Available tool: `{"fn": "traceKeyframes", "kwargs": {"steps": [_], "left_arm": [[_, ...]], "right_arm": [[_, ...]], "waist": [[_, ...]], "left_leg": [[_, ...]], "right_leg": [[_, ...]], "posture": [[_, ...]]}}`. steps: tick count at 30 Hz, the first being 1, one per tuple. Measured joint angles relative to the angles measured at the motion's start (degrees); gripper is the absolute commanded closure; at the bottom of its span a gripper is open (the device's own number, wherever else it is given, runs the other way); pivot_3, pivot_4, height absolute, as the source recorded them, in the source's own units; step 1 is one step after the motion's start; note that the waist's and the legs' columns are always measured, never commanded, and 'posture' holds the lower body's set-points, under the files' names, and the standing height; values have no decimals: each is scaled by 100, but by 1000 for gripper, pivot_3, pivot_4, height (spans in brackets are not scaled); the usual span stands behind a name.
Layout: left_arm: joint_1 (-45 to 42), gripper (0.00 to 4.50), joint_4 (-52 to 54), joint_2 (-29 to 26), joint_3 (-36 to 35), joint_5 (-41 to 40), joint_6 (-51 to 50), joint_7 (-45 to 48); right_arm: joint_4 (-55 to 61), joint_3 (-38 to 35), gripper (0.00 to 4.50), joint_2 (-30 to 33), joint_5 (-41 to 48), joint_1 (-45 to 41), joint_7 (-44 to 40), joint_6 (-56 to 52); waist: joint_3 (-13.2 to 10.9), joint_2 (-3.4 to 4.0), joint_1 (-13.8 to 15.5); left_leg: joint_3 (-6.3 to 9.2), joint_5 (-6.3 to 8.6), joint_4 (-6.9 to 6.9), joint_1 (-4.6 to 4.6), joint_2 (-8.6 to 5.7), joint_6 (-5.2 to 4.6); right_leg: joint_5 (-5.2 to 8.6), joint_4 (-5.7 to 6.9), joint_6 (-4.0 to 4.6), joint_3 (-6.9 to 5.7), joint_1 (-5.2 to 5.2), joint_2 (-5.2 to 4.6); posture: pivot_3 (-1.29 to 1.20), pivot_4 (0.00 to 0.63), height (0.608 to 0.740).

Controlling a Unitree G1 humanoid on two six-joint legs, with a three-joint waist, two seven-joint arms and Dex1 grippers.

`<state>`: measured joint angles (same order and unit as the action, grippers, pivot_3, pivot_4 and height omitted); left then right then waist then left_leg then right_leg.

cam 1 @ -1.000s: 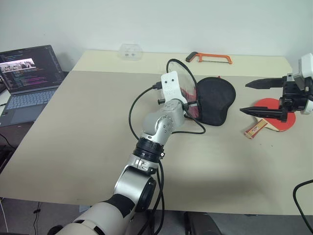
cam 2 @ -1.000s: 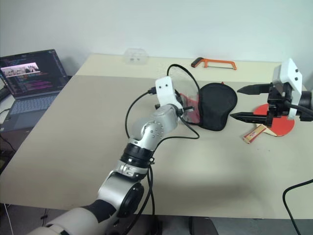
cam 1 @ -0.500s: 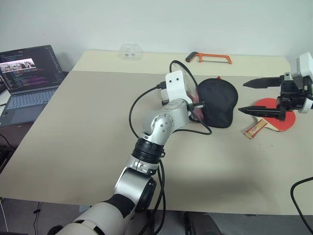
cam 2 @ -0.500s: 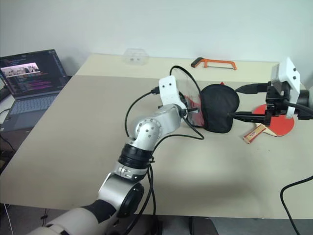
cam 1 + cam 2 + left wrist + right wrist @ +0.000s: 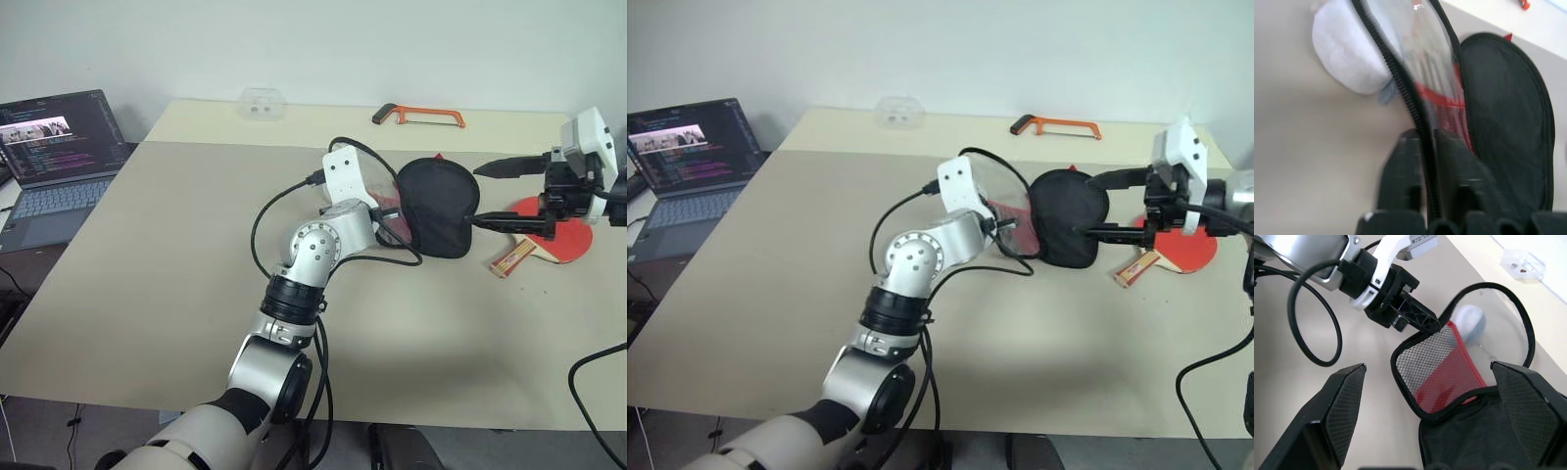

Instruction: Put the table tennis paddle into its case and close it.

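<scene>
Bare table (image 5: pixel 176 255) beside open case (image 5: pixel 438 206)

Silver metal left arm (image 5: pixel 315 250) in rounded segments, ringed by a black knurled collar, with a glossy ball-shaped elbow below. White flat bracket (image 5: pixel 343 174) at the wrist, pierced by two small holes. Black cables (image 5: pixel 266 220) looped from wrist to forearm. Black plastic left gripper (image 5: pixel 1426 147). Right gripper (image 5: pixel 496 194) with long black tapering fingers, topped by a white boxy housing (image 5: pixel 591 142).
</scene>
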<state>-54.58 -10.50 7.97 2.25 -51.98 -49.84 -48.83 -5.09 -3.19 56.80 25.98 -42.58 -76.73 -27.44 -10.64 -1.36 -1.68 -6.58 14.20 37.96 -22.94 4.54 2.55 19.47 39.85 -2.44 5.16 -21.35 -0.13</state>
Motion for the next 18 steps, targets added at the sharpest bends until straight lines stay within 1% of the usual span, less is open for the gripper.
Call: {"fn": "traceKeyframes", "kwargs": {"steps": [6, 7, 8, 11, 13, 14, 16, 17, 18], "left_arm": [[2, 575, 1, -1, -7, -82, 12, -178], [2, 267, 6, -1, -14, -63, 28, -190], [4, 51, 47, -4, -8, -4, 53, -203], [6, 51, 331, -24, -10, 289, 166, -163], [21, 51, 617, -82, 65, 515, 179, 123], [51, 51, 821, -155, 173, 676, 169, 450], [128, 51, 1233, -519, 516, 894, 124, 1127], [176, 51, 1432, -801, 693, 980, 93, 1562], [267, 51, 1637, -1206, 811, 1048, 23, 2092]], "right_arm": [[-74, 2, 0, -54, -23, -134, -28, 55], [-91, 4, 0, -60, -29, -133, -4, 50], [-94, 4, 0, -61, -54, -134, 74, 32], [-191, 4, 0, -115, -254, -146, 544, -166], [-325, 10, 0, -227, -498, -163, 1070, -328], [-408, 8, 0, -337, -669, -198, 1465, -456], [-498, 9, 0, -558, -911, -270, 2155, -822], [-516, 6, 0, -654, -1004, -302, 2534, -1104], [-523, -33, 0, -777, -1123, -317, 2999, -1482]], "waist": [[0, 0, -5], [0, 0, -5], [0, 0, -5], [0, 0, -8], [0, 0, -7], [0, 0, -11], [0, 0, -20], [1, 2, -31], [4, 6, -49]], "left_leg": [[1, 0, 0, 0, 0, 0], [1, 0, 0, 0, -1, 0], [1, 0, 0, 0, -1, 0], [1, 0, -1, 0, 0, 0], [0, 0, -1, 0, -1, 1], [-1, -1, -2, 0, -1, 1], [-4, -1, -4, 1, 1, 3], [-5, -4, -7, 2, 1, 7], [-5, -9, -11, 5, 5, 16]], "right_leg": [[0, 0, 0, 0, 1, 1], [0, 0, 0, 1, 1, 1], [0, 0, 0, 1, 1, 1], [0, -1, 0, 2, 0, 1], [0, 1, 0, 3, -1, 1], [0, 0, 0, 2, 0, 1], [0, 3, 0, 8, -4, 2], [0, 7, 1, 13, -10, 4], [0, 11, 1, 16, -12, 8]], "posture": [[0, 150, 740], [0, 150, 740], [0, 150, 740], [0, 150, 740], [0, 150, 740], [0, 150, 740], [0, 150, 740], [0, 150, 740], [0, 150, 740]]}}
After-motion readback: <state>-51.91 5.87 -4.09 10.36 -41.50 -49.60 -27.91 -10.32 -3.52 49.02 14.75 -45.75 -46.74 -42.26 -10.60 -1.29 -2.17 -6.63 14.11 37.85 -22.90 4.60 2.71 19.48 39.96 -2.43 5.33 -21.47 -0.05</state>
